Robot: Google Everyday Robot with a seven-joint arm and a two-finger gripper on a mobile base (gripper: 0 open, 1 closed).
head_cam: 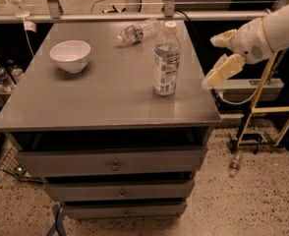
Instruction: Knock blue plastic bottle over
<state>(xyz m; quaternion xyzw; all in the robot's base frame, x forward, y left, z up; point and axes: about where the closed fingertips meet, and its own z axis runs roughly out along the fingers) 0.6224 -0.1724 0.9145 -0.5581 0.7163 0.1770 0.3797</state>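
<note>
Between the gripper (217, 58), held just off the table's (110, 102) right edge with fingers spread, and the upright blue plastic bottle (166, 58), open tabletop is seen, while the lying smaller bottle (137, 32) behind and the white bowl (70, 55) at far left are set apart.

Grey table (85, 107). Carries white bowl (70, 55) at left, blue plastic bottle (166, 60) upright near right edge, smaller bottle (137, 32) lying at back. Gripper (217, 54) just off right edge, fingers spread.
</note>
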